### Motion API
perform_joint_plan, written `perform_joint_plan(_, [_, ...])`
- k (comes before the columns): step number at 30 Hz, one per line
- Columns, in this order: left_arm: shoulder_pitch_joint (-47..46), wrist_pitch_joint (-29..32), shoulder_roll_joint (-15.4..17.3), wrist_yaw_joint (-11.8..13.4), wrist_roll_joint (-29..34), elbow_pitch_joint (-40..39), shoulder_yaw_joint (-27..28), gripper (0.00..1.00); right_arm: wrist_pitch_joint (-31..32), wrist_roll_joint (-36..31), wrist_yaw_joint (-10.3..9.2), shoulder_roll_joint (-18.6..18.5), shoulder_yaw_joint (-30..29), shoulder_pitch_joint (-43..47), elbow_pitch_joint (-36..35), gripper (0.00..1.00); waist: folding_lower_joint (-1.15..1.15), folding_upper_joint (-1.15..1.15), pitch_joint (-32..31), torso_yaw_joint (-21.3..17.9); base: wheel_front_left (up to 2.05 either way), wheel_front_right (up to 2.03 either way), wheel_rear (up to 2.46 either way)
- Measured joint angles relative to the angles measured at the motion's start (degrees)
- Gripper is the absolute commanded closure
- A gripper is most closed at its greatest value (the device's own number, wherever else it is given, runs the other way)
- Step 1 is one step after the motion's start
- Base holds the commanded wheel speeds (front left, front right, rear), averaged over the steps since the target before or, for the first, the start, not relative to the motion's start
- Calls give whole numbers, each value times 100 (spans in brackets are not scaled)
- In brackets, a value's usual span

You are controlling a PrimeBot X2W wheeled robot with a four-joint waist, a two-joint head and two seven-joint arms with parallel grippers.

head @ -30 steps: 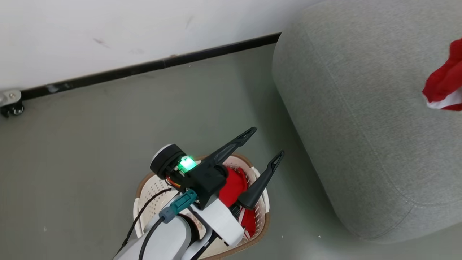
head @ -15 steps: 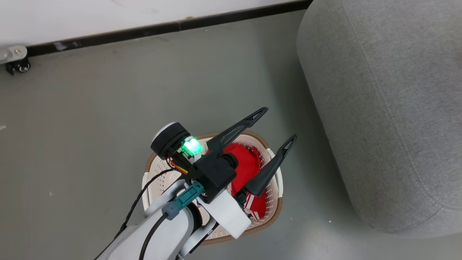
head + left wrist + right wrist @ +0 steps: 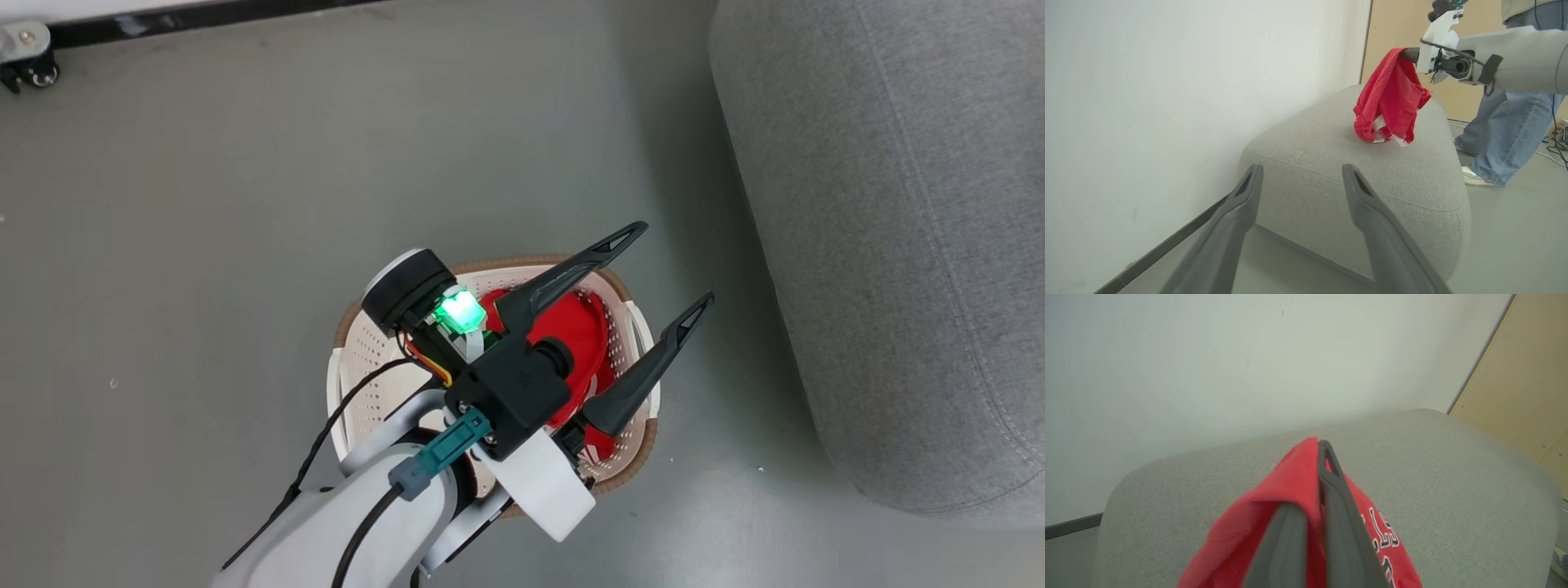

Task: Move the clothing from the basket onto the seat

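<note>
The cream basket [image 3: 349, 325] stands on the floor beside the grey seat [image 3: 898, 245]. Red clothing [image 3: 575, 325] lies inside the basket. My left gripper [image 3: 671, 266] hovers above the basket, open and holding nothing, its fingers pointing toward the seat. In the left wrist view the left gripper [image 3: 1300, 169] faces the seat [image 3: 1331, 179], and my right gripper [image 3: 1408, 54] holds a red garment [image 3: 1392, 98] hanging just over the cushion. The right gripper [image 3: 1322, 451] is shut on that red clothing [image 3: 1290, 490], which has white lettering, above the seat [image 3: 1433, 465].
A person's legs in jeans [image 3: 1506, 122] stand behind the seat's far side. A white wall [image 3: 1147, 102] with a black baseboard [image 3: 204, 15] runs along the seat's other side. A caster wheel [image 3: 24, 69] sits by the wall. A beige panel [image 3: 1527, 375] is at the back.
The head camera has tilted down: basket and left gripper now sit higher in that view, the wall has nearly gone. The red garment at the right edge has left it. The left gripper stays open.
</note>
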Motion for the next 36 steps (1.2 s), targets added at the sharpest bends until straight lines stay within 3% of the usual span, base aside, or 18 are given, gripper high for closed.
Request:
perform_joint_plan(10, [-57,23,20,-49,5,51,-14,0,-236,-41,0,475,-67,360,591,100,0,0,329,23,0,0,0])
perform_joint_plan(22, [-160,-35,92,-49,94,231,23,0,-567,-40,0,843,-14,359,799,100,0,0,511,-103,0,0,0])
perform_joint_plan(24, [-160,-41,91,-49,94,274,23,0,-590,-40,0,847,1,359,838,82,0,0,500,-134,0,0,0])
perform_joint_plan(26, [-160,-86,91,-51,93,323,23,0,-598,-40,0,848,20,361,845,56,0,0,482,-165,0,0,0])
perform_joint_plan(27, [-160,-98,92,-52,92,337,24,0,-630,-41,0,858,19,361,840,54,0,0,469,-180,0,0,0])
perform_joint_plan(28, [-160,-137,91,-65,91,354,24,0,-646,-42,0,876,22,361,834,32,0,0,454,-195,0,0,0])
perform_joint_plan(30, [-160,-146,75,-66,90,401,22,0,-647,-41,0,918,43,364,836,26,0,0,420,-220,0,0,0])
perform_joint_plan(31, [-160,-189,65,-66,90,425,19,0,-648,-42,0,931,49,374,842,4,0,0,401,-231,0,0,0])
perform_joint_plan(36, [-160,-268,41,-99,74,503,7,0,-697,-37,0,955,89,513,884,0,1,0,292,-274,0,0,0])
